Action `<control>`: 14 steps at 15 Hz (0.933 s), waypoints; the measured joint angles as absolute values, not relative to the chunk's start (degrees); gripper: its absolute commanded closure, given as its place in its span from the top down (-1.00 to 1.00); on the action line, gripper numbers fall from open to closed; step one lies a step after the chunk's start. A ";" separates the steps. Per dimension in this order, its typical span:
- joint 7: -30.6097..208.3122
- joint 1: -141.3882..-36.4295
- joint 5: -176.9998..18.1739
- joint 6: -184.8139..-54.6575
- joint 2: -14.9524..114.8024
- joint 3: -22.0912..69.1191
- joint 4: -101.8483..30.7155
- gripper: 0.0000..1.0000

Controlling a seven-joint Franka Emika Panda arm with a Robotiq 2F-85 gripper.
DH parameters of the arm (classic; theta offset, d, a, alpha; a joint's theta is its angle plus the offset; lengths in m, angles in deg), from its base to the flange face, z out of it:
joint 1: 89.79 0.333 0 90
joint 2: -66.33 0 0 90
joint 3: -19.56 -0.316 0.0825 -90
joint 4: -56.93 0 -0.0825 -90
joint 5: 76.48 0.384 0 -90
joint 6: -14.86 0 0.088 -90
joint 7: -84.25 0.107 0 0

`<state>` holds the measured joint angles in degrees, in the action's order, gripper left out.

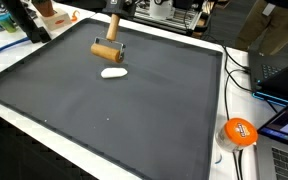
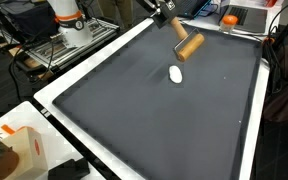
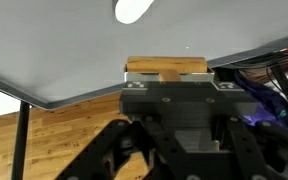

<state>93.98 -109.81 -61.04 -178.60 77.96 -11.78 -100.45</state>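
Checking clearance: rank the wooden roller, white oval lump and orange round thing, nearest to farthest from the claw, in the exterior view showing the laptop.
1. wooden roller, held in the claw.
2. white oval lump, on the mat beside the roller.
3. orange round thing, off the mat, near corner.

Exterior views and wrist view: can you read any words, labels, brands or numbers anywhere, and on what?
Nothing can be read in any view.
Orange-lidded jar: dark marks on its top, too blurred to read.
Blue sheets: too small to tell.
Wooden tool in the gripper, white lump, black mat: no marks visible.
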 measured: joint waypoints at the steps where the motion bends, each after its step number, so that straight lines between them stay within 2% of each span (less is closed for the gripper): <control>1: 93.38 -110.57 -60.39 -178.47 78.00 -12.77 -100.45 -0.56; 9: 84.37 -119.41 -53.58 -175.97 79.02 -21.99 -100.42 -0.56; 14: 80.67 -119.74 -50.83 -171.42 79.05 -23.72 -100.41 -0.56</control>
<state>80.67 -119.74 -50.83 -171.42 79.05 -23.72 -100.41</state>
